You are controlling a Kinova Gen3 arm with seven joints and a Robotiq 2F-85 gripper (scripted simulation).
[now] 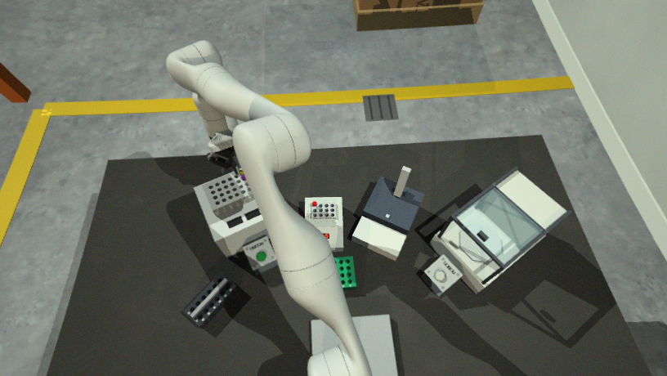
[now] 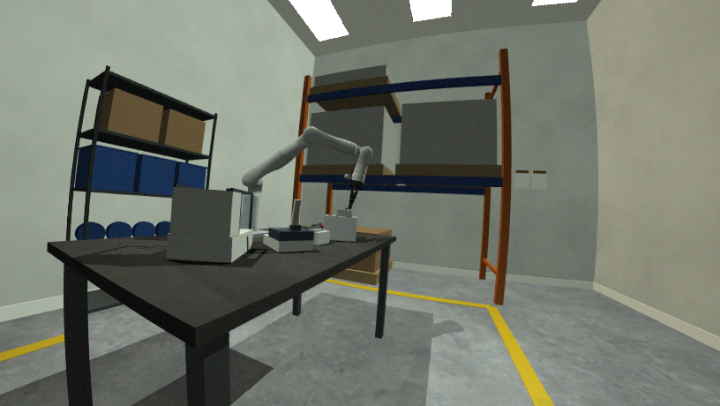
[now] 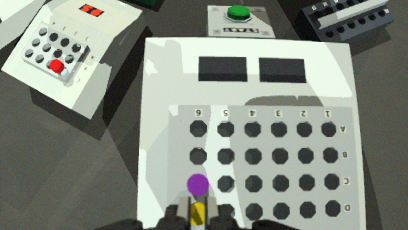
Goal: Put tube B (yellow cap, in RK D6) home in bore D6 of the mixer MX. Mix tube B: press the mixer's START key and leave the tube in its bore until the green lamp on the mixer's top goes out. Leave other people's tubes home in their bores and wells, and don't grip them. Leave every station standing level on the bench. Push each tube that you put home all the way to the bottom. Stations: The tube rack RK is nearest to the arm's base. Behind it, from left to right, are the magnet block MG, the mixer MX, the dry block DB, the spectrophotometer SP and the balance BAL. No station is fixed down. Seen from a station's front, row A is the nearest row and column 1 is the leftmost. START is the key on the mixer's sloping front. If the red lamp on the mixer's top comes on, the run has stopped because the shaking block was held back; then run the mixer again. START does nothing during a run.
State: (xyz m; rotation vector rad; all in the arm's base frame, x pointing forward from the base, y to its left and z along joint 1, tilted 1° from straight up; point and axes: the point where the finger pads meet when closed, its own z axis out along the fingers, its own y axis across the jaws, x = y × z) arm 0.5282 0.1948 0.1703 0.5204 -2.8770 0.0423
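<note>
In the wrist view my gripper (image 3: 197, 212) is shut on tube B (image 3: 198, 212), whose yellow cap shows between the fingers. I hold it upright over the back corner of the mixer MX (image 3: 250, 135), at row D, column 6; that bore is hidden under the tube. A purple-capped tube (image 3: 198, 184) stands in bore C6, right beside it. The green START key (image 3: 238, 12) is on a small separate panel in front of the mixer. In the top view the gripper (image 1: 225, 158) is at the far edge of the mixer (image 1: 229, 205). I see no lit lamp on the mixer's top.
The dry block DB (image 1: 324, 214) with a red-capped tube (image 3: 56, 65) stands right of the mixer. The magnet block MG (image 1: 209, 301), green rack RK (image 1: 344, 271), spectrophotometer SP (image 1: 390, 217) and balance BAL (image 1: 499, 224) stand on the bench.
</note>
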